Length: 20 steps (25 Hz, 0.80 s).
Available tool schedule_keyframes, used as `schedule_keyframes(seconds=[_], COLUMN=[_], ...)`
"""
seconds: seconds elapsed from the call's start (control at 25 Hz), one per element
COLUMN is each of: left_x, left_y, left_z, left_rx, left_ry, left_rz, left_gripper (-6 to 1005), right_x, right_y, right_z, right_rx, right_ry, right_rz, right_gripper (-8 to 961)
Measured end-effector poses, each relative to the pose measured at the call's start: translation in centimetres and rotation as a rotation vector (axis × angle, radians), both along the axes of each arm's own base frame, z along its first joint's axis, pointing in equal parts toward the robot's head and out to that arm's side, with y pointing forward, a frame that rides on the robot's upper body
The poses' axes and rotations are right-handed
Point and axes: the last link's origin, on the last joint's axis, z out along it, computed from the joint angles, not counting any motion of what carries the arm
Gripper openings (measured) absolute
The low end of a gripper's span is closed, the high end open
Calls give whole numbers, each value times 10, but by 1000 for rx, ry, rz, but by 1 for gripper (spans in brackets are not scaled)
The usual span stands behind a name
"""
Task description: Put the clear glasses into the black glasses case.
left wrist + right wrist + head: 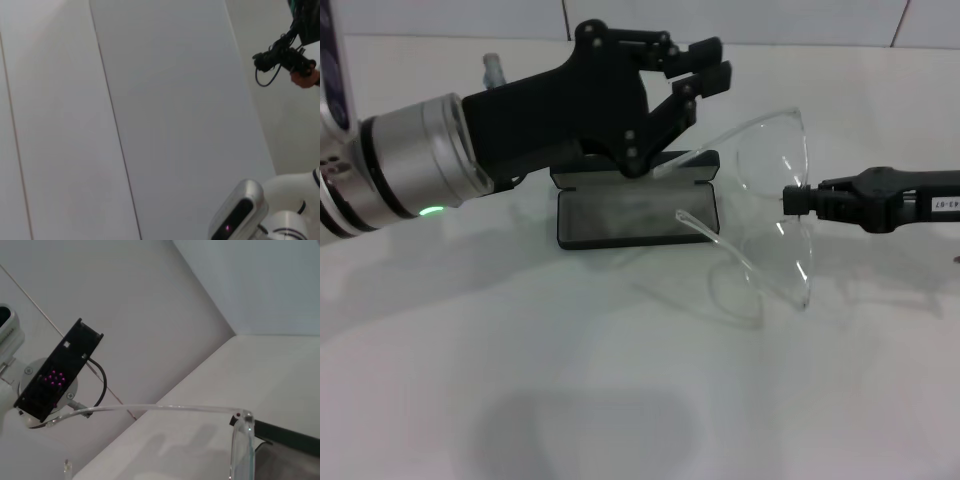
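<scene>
The clear glasses (775,215) hang in the air over the table, lens upright and both temple arms reaching left toward the black glasses case (638,218). My right gripper (792,200) comes in from the right and is shut on the lens edge. The case lies open on the table with its grey lining showing, and its lid is mostly hidden behind my left gripper (722,60). That gripper hovers above the case with its fingers together, holding nothing, just above the upper temple arm. In the right wrist view a temple arm (165,408) and the lens edge (242,450) show.
A white table (620,400) spreads in front of the case, with a tiled wall (770,20) behind. A small clear object (492,68) stands behind my left arm. In the left wrist view a hand holding a black device (287,60) shows far off.
</scene>
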Motion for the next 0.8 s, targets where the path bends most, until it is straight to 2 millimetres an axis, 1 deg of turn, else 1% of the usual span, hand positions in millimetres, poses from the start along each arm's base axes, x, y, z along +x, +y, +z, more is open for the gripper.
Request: schedule_keyframes(seconds=[0.12, 0.36, 0.56, 0.8], left_x=[5, 8, 8, 6], left_y=[-1, -3, -8, -12], left_z=[-1, -4, -14, -18], left_rx=[4, -2, -23, -31], left_ry=[-15, -21, 1, 10], left_rz=[-21, -33, -52, -59], left_gripper=[131, 133, 135, 137], right_x=[1, -2, -5, -11], right_y=[-2, -4, -3, -5], right_z=[-3, -7, -8, -7], right_rx=[-10, -3, 3, 1], right_ry=[7, 62, 89, 130], right_rz=[2, 12, 19, 39], right_gripper=[42, 42, 42, 42])
